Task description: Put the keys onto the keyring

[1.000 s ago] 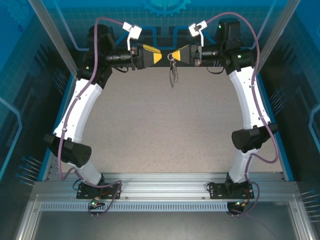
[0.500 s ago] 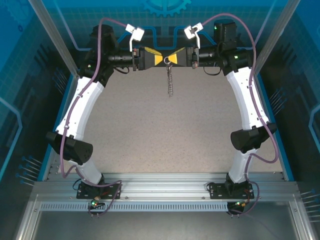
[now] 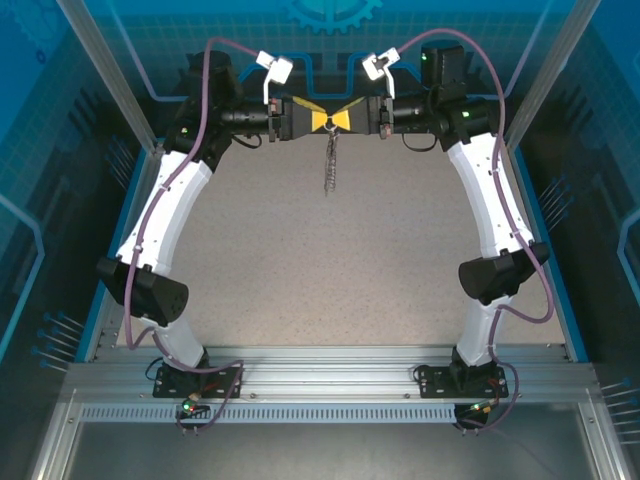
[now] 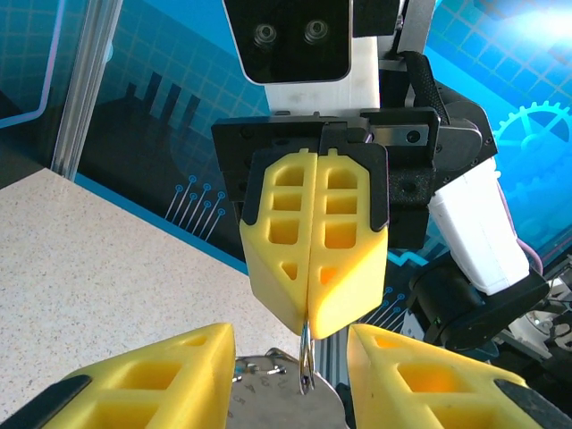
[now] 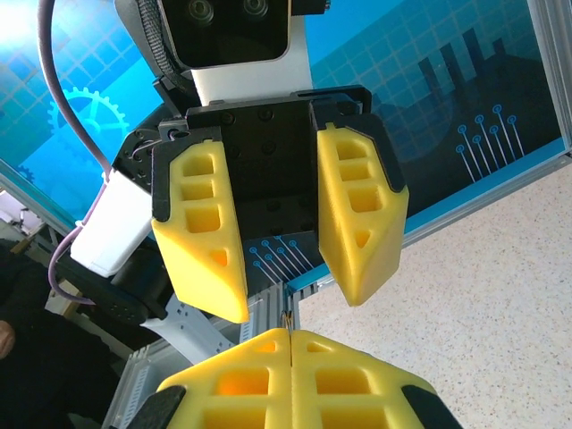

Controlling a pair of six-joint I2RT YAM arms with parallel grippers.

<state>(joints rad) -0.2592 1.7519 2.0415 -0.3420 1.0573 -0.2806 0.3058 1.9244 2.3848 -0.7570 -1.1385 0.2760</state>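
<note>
My two grippers meet tip to tip above the table's far edge. The right gripper (image 3: pixel 346 119) (image 4: pixel 310 317) (image 5: pixel 290 334) is shut on the keyring (image 4: pixel 306 357), a thin silvery loop seen edge-on that sticks out below its yellow fingertips. A beaded chain (image 3: pixel 328 168) hangs down from it. The left gripper (image 3: pixel 320 120) (image 4: pixel 290 335) (image 5: pixel 297 306) is open, with one finger on each side of the loop and not touching it. A round silvery plate (image 4: pixel 268 398) lies low between the left fingers. The keys are hidden.
The speckled tabletop (image 3: pixel 330 270) spreads out below the grippers. Blue panel walls (image 3: pixel 320 40) and aluminium posts (image 3: pixel 90 70) close in the far edge and both sides. Both arm bases sit on the metal rail (image 3: pixel 320 385) at the near edge.
The right gripper has shifted slightly left along the far edge, and the hanging chain has moved left with it. The left jaws have narrowed a little around the loop.
</note>
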